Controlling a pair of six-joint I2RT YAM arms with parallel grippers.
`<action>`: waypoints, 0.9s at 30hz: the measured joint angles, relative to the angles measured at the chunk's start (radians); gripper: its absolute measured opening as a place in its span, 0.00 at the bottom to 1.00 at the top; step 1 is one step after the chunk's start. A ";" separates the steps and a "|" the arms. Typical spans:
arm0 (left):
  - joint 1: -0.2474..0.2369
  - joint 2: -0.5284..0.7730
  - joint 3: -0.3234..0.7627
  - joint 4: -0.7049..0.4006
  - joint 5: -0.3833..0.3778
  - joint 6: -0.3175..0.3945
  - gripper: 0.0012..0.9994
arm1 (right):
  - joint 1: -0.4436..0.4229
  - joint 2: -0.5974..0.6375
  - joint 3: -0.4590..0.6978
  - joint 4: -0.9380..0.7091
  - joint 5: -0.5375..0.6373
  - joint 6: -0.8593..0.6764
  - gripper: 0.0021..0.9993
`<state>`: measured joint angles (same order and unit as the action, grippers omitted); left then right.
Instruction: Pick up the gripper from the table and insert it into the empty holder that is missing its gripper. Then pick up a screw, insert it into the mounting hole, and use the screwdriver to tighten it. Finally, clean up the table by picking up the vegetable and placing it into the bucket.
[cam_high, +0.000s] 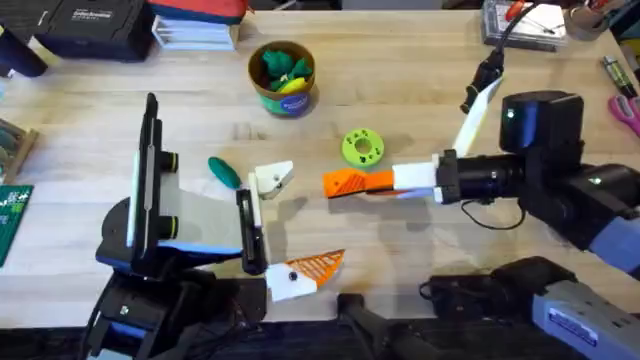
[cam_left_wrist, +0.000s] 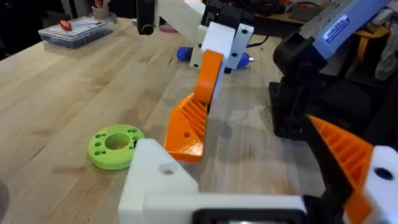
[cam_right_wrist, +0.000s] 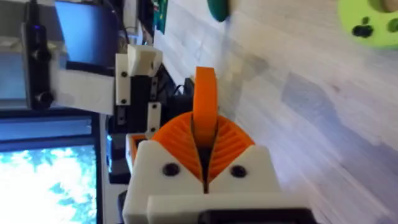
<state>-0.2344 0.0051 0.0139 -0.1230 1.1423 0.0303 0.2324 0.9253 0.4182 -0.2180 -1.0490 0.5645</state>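
I have the gripper (cam_high: 347, 183) clamped between the right gripper (cam_high: 385, 181)'s pads, lifted just off the table (cam_high: 420, 90) and held level, pointing toward the left arm. In the right wrist view the two orange pads close tightly on the loose orange piece, which sticks out past them. The holder (cam_high: 271, 178), the bare white mount on the left gripper (cam_high: 268, 225), sits near the piece's tip but apart from it, so I judge the pickup done and the insertion not yet made. The left gripper's jaws stand apart, one finger carrying its orange pad (cam_high: 318, 264), the other bare and waiting. Everything after that is still ahead: I cannot pick out a screw, and the screwdriver (cam_left_wrist: 184, 54) is only a blue shape lying behind my right wrist in the left wrist view. The vegetable (cam_high: 224, 171) lies on the table beside the holder, well apart from the bucket (cam_high: 283, 78) at the far side. The green disc (cam_high: 362, 147) rests just beyond the held piece.
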 joint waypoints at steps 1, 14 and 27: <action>0.000 0.000 0.000 0.000 0.000 0.000 0.99 | 0.011 0.004 -0.001 0.018 -0.022 0.015 0.01; 0.000 0.000 0.000 0.000 0.006 0.000 0.99 | 0.098 0.123 -0.001 0.377 -0.122 0.285 0.01; 0.000 0.000 0.000 0.000 0.007 0.000 0.99 | 0.136 0.226 -0.002 0.555 -0.202 0.463 0.01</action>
<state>-0.2344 0.0054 0.0139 -0.1234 1.1492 0.0303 0.3683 1.1515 0.4167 0.3370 -1.2514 1.0273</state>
